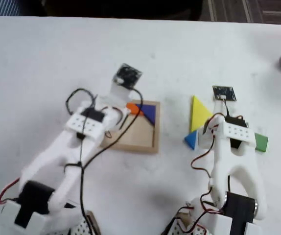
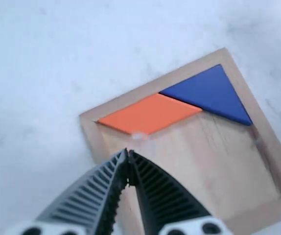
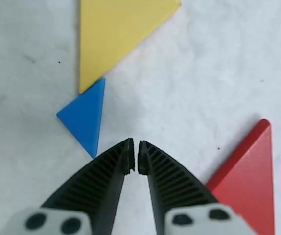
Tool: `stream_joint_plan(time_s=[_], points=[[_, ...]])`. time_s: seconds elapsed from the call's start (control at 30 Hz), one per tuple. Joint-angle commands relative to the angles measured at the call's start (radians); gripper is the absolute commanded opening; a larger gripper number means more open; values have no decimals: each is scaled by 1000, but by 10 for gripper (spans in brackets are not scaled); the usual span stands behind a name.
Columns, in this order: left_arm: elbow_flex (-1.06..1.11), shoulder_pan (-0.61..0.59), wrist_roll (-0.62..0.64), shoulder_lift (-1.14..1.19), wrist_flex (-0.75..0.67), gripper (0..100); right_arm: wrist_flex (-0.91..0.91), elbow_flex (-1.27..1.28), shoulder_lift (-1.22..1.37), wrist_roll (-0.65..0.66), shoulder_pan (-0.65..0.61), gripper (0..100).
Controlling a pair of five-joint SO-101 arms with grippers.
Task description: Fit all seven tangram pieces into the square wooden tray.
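Right gripper (image 3: 134,157) was together, empty; small blue triangle (image 3: 84,120) lay just left of it. Left gripper (image 2: 129,159), also together, hung over tray (image 2: 152,84).

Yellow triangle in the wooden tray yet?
No, the yellow triangle piece lies on the white table, well apart from the square wooden tray.

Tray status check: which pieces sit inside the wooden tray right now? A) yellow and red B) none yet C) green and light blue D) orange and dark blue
D: the orange piece and the dark blue triangle lie side by side inside the wooden tray, while the yellow triangle, the light blue triangle and the red triangle lie out on the table.
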Motion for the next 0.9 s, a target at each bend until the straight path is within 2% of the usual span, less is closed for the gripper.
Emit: stream_joint_plan(time_s=[0.0,0.2,0.4,0.53,0.87], points=[[77,-30,6,-108,-152,24,-27,-3,-36,12,5,18],[110,-44,8,-165,-147,24,-77,9,-38,8,15,18],[110,-171,8,-180,-87,24,-81,-23,-38,8,-1,20],[140,-251,8,-182,-57,24,-13,-94,-38,5,-39,21],[183,-358,8,-182,-77,24,102,-278,-36,-189,-163,22]])
